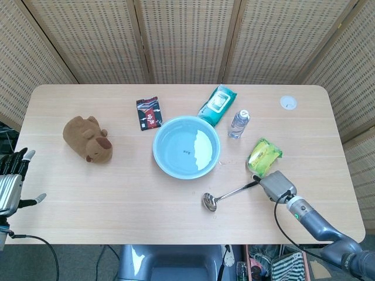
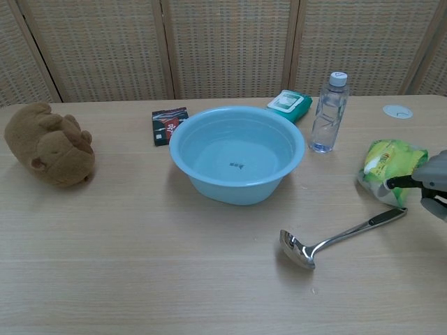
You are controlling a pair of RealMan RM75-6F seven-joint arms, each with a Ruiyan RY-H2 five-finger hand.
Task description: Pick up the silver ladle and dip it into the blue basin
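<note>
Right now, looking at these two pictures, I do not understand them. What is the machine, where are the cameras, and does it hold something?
This is a robot with two arms ending in mechanical hands, working at a wooden table. One picture looks down from its head, the other looks forward from its chest.

On the table lie a blue basin, a silver ladle, a brown plush toy, a water bottle, a green wipes pack, a yellow-green bag and a dark packet.

The right hand is beside the ladle's handle end. The left hand waits at the table's edge, fingers apart. Neither holds anything.

No print anywhere is sharp enough to read.
</note>
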